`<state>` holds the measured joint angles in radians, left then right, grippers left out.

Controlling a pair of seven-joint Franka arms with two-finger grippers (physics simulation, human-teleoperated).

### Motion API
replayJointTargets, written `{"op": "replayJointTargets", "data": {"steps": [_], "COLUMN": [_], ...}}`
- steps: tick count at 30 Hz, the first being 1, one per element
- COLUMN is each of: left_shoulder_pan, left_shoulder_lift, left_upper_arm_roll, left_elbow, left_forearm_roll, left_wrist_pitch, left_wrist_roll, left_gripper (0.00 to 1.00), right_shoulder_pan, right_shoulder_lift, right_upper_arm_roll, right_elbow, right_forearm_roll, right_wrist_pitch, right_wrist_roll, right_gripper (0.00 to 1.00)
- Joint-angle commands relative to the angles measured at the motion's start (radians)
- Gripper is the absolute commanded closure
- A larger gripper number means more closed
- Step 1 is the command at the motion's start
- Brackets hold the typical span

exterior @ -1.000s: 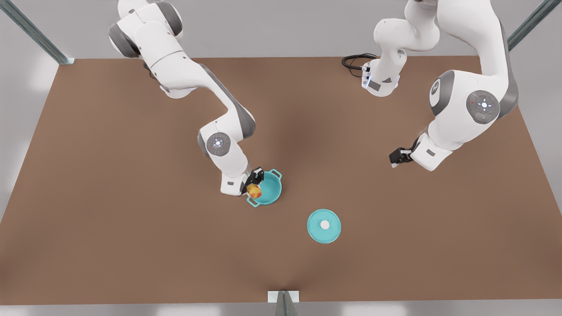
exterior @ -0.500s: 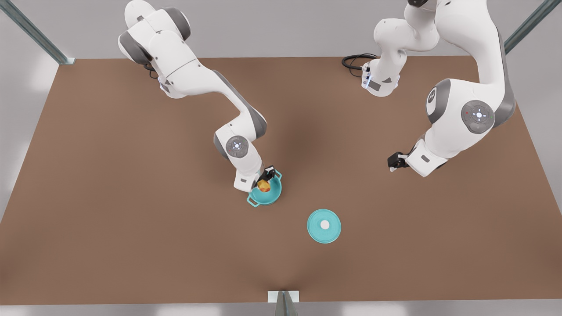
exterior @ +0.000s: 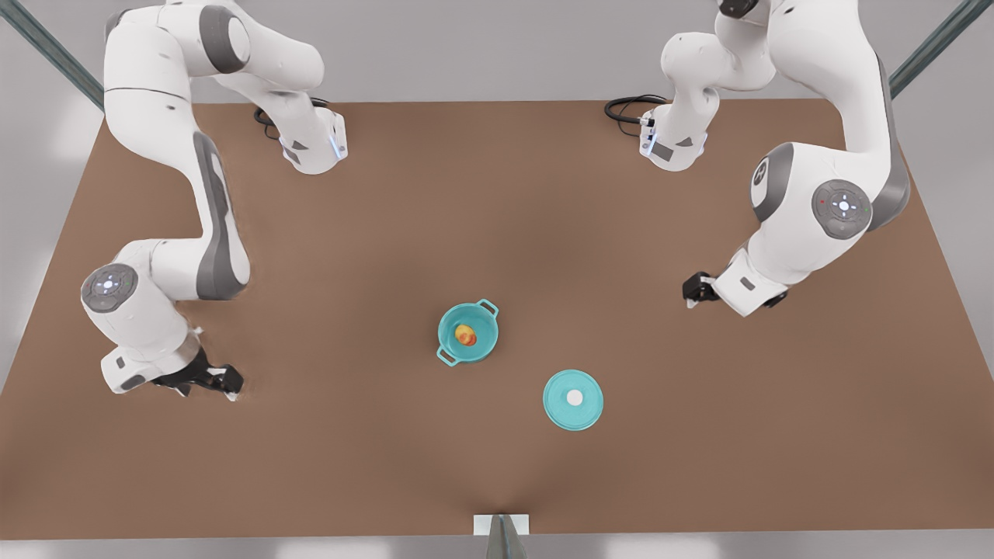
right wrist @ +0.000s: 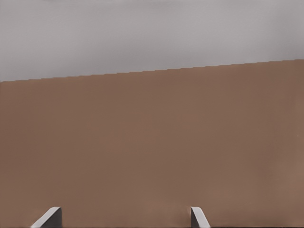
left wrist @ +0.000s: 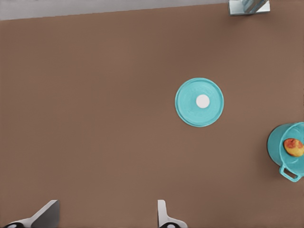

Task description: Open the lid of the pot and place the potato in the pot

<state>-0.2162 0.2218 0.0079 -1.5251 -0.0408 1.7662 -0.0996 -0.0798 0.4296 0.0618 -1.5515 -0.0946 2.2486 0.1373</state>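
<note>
Resting inside the pot [exterior: 467, 333] (lid off), the potato [exterior: 465, 335] marks the task as seemingly finished; the pot lid [exterior: 573, 399] lies on the table [exterior: 497, 194] nearby. Left gripper [exterior: 693, 292] and right gripper [exterior: 221, 380] hang well apart, jaws wide and empty, so nothing seems left but waiting.

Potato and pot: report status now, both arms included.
Potato inside pot. Lid off, flat on table. Left end effector open, idle, front view's right. Right end effector open, idle, front view's left. Nothing in the way.
</note>
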Motion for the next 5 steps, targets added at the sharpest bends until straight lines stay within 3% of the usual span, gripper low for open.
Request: {"op": "replayJointTargets", "data": {"steps": [1,5], "left_shoulder_pan": [0.001,0.001], "left_shoulder_lift": [0.002,0.002], "left_upper_arm_roll": [0.0,0.0], "left_elbow": [0.008,0.008], "left_forearm_roll": [-0.004,-0.011], "left_wrist_pitch": [0.002,0.002], "left_wrist_roll": [0.024,0.018], "left_gripper": [0.0,0.0], "right_shoulder_pan": [-0.035,-0.034], "right_shoulder_lift": [-0.008,-0.018], "right_upper_arm_roll": [0.003,0.01], "right_elbow": [0.013,0.005], "right_forearm_roll": [0.024,0.03], "right_wrist_pitch": [-0.107,-0.145], "right_wrist_roll": [-0.381,-0.381], "right_gripper": [0.0,0.0]}}
